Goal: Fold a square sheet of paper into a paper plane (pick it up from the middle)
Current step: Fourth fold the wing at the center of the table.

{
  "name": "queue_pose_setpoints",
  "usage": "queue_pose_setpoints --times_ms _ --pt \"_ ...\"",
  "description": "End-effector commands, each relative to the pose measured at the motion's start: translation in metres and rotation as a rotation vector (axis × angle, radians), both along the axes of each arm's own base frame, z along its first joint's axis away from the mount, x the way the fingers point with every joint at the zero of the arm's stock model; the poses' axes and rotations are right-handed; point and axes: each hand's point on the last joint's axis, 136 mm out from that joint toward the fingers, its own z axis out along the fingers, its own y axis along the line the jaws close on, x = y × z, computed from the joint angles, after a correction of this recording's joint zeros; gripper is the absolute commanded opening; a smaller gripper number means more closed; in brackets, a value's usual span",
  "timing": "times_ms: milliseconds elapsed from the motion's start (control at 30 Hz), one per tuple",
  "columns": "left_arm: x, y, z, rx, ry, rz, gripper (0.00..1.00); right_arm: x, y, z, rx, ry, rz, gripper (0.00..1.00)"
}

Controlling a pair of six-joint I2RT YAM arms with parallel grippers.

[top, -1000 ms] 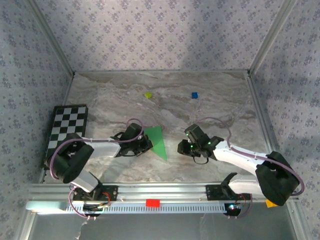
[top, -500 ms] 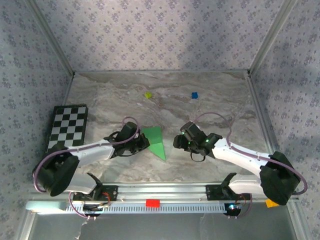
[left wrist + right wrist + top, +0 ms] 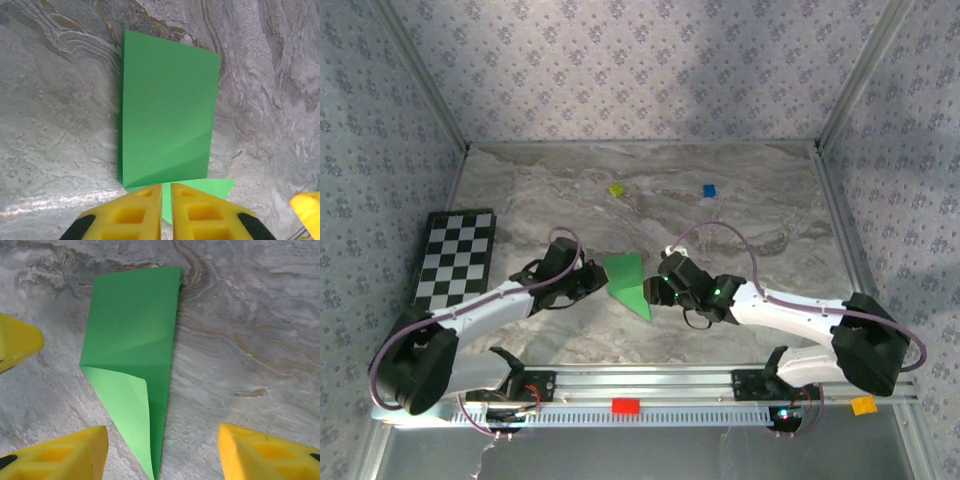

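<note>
Both the left gripper (image 3: 592, 280) and right gripper (image 3: 658, 290) have closed in on the part-folded green sheet of paper (image 3: 628, 280), lying on the desk (image 3: 720, 220) between them. Left is nearly clenched at its edge, right spread wide; another crease seems next.

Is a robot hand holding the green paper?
Cannot tell. The left gripper is almost shut at the near edge of the green paper; the right gripper stands open around its pointed end, holding nothing.

One green sheet (image 3: 628, 283), one checkerboard (image 3: 455, 255), two tabletop blocks (image 3: 616, 189) (image 3: 709, 190)
</note>
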Motion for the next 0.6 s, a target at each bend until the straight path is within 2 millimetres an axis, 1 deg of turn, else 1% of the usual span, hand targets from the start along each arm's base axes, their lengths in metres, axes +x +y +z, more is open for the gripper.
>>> queue_pose_setpoints --times_ms 0,100,200,333,567 --pt "-0.008 0.007 -0.002 -0.002 0.012 -0.022 0.14 0.010 0.000 -0.005 -0.002 0.029 -0.015 0.53" --pt "-0.007 0.010 -0.003 -0.011 0.021 -0.023 0.16 0.009 0.009 -0.012 0.059 0.055 0.028 0.49" --pt "-0.005 0.013 -0.004 -0.024 0.032 -0.022 0.17 0.010 0.019 -0.012 0.122 0.069 0.061 0.44" --pt "-0.002 0.014 -0.005 -0.052 0.051 -0.021 0.20 0.010 0.024 -0.020 0.144 0.104 0.083 0.40" --pt "0.000 0.017 -0.011 -0.084 0.095 -0.016 0.24 0.018 0.032 -0.030 0.179 0.155 0.095 0.37"
